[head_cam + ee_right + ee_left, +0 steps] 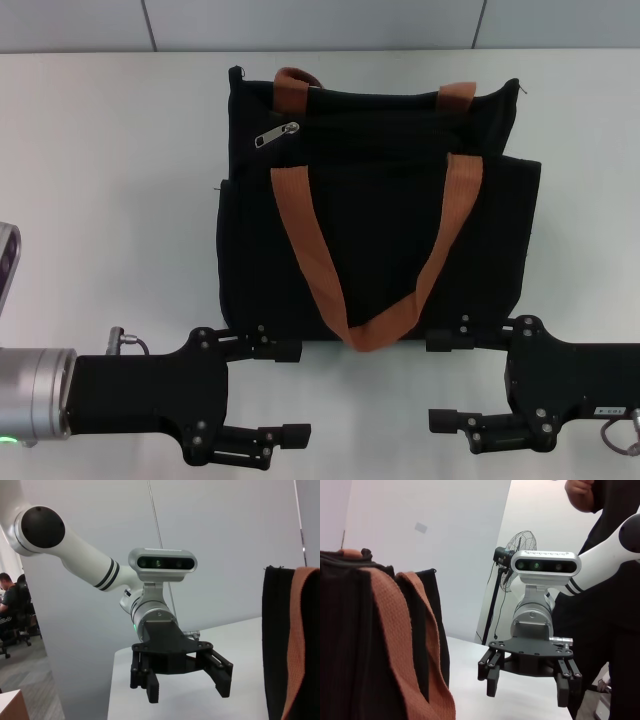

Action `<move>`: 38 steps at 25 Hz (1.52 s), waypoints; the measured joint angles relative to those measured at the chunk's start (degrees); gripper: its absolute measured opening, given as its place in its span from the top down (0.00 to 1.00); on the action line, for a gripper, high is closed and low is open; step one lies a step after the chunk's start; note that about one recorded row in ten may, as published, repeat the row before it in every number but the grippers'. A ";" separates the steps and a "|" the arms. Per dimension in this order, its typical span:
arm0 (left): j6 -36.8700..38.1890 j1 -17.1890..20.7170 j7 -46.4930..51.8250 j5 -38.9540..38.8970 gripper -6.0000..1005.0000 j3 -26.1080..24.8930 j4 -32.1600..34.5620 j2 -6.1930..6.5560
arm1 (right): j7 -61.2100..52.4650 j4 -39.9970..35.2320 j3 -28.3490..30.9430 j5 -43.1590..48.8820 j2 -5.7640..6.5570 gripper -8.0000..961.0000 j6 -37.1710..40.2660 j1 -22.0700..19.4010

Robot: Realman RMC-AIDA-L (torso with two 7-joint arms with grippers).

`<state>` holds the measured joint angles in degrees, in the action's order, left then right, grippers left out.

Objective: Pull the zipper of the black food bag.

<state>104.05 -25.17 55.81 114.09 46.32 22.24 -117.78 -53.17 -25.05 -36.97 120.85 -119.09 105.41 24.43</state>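
The black food bag (pixel 380 230) stands on the white table, its two rust-orange handles (pixel 310 260) on top. The silver zipper (pixel 277 135) sits near the bag's far left corner, its tab lying on the fabric. My left gripper (pixel 292 392) is open and empty in front of the bag's near left corner. My right gripper (pixel 440 381) is open and empty in front of the near right corner. Neither touches the bag. The left wrist view shows the bag (pixel 345 645) and the right gripper (pixel 527 690). The right wrist view shows the bag (pixel 277 645) and the left gripper (pixel 189 690).
The white table (pixel 110 180) stretches to both sides of the bag and ends at a grey wall behind it. A person in dark clothes (pixel 615 630) stands beyond the table's edge, and a fan (pixel 520 545) stands on the floor.
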 joint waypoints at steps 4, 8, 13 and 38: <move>-0.07 0.08 -0.01 0.00 0.17 0.00 0.00 0.00 | 0.00 0.00 -0.03 0.00 0.00 0.20 0.09 0.00; -0.17 0.12 -0.01 -0.01 0.17 0.00 0.00 0.00 | 0.00 0.00 -0.24 0.00 0.00 0.20 0.12 0.00; -0.28 0.12 0.00 -0.01 0.17 0.00 0.00 0.00 | 0.00 0.00 -0.25 0.00 0.00 0.20 0.15 0.00; 3.43 2.71 -7.88 -27.66 0.17 -12.53 -2.33 0.27 | 0.00 0.00 0.14 -0.01 0.00 0.20 0.08 -0.16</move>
<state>107.48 -22.46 47.93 86.43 33.79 19.91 -117.50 -53.17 -25.05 -36.83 120.85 -119.09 105.49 24.27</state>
